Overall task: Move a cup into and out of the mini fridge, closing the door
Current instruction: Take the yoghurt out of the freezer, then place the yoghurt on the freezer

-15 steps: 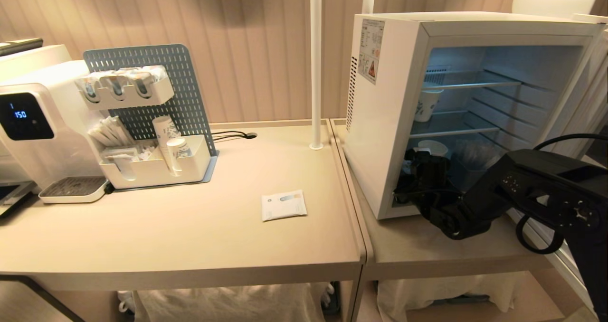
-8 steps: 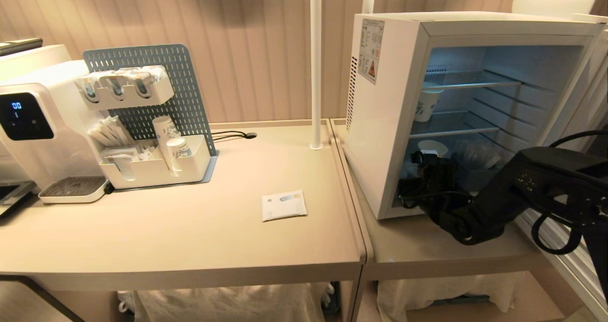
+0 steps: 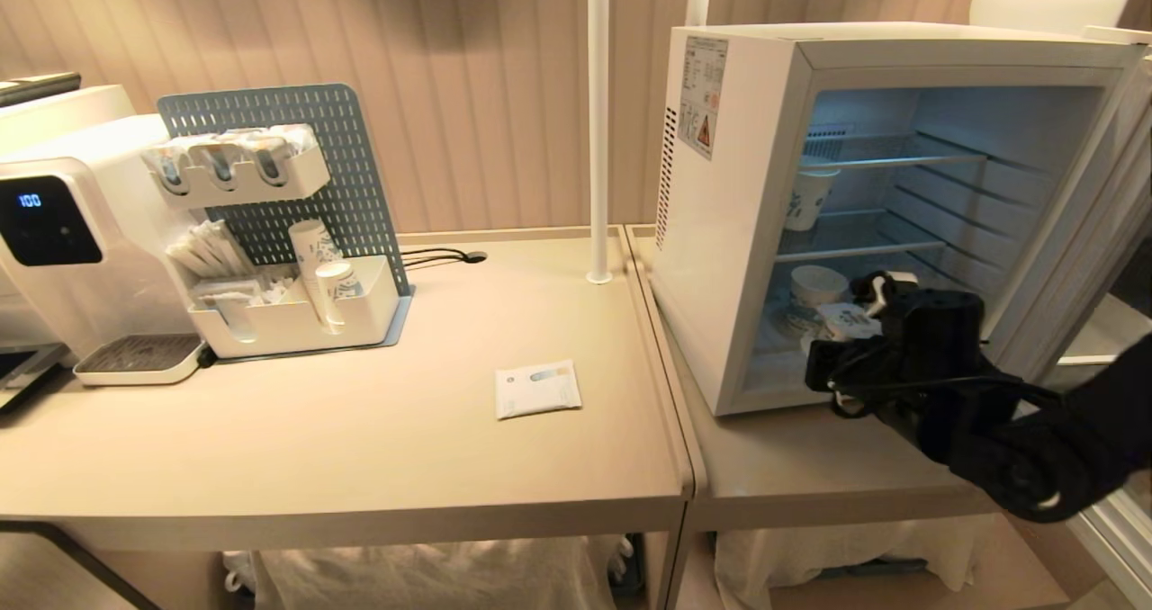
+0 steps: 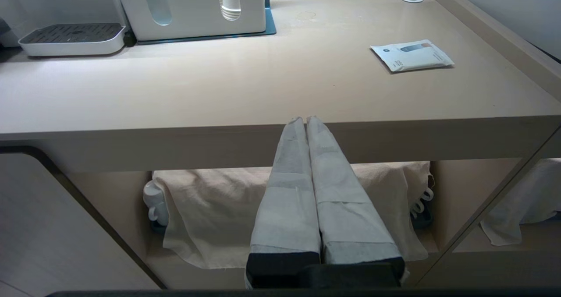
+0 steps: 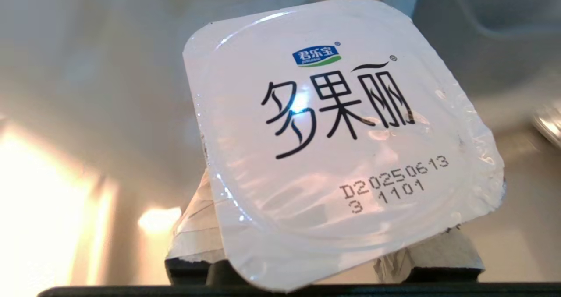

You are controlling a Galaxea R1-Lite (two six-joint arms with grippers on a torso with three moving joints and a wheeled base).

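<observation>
The mini fridge (image 3: 738,232) stands on the right table with its door (image 3: 1071,241) swung open to the right, seen edge-on. My right gripper (image 3: 855,336) is at the mouth of the bottom compartment, shut on the cup (image 3: 844,319). The cup hangs above the fridge floor. In the right wrist view the cup's sealed white lid (image 5: 333,126) with dark Chinese lettering fills the frame, and taped fingers (image 5: 197,231) show under its rim on both sides. My left gripper (image 4: 305,120) is parked below the table's front edge, shut and empty.
A patterned paper cup (image 3: 810,198) stands on the fridge's middle shelf and another (image 3: 814,284) at the bottom, just behind the held cup. On the left table are a water dispenser (image 3: 63,241), a cup organiser (image 3: 288,313), a flat white packet (image 3: 537,389) and a white pole (image 3: 598,124).
My right gripper closed on the cup deep in the bottom compartment, then lifted it and drew it back toward the fridge's mouth. The arm swung to the right. The left arm stayed still.
</observation>
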